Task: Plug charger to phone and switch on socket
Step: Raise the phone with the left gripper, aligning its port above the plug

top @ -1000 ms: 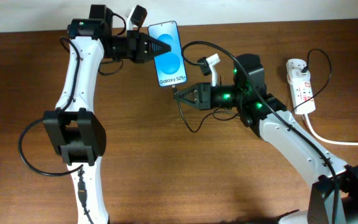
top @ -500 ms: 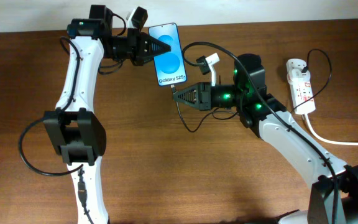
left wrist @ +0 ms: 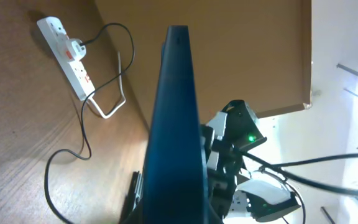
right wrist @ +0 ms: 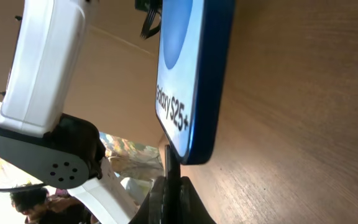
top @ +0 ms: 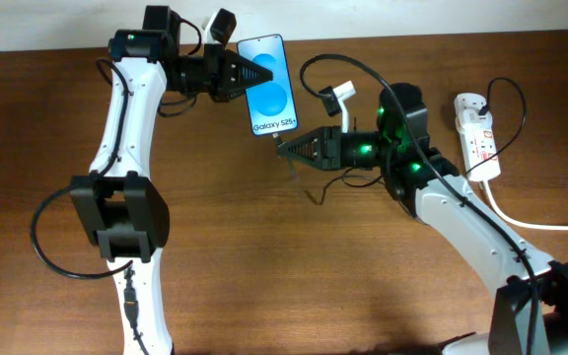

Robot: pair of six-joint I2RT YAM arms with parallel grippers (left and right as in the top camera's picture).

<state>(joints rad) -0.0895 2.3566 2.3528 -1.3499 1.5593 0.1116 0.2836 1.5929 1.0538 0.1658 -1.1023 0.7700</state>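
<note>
The phone, blue screen with "Galaxy S25+" text, is held off the table in my left gripper, which is shut on its left side. My right gripper is shut on the charger plug just below the phone's bottom edge. In the right wrist view the thin black plug stands between the fingers, its tip at the phone's lower edge; whether it is inserted I cannot tell. The left wrist view shows the phone edge-on. The black cable loops on the table. The white socket lies at the right.
The socket's thick white lead runs off the right edge. In the left wrist view the socket lies far off with a thin black cable trailing from it. The left arm's white link is well to the left of the phone.
My right gripper has risen slightly with the plug, closer to the phone's bottom edge. The phone has stayed in place. The cable loop has tightened.
</note>
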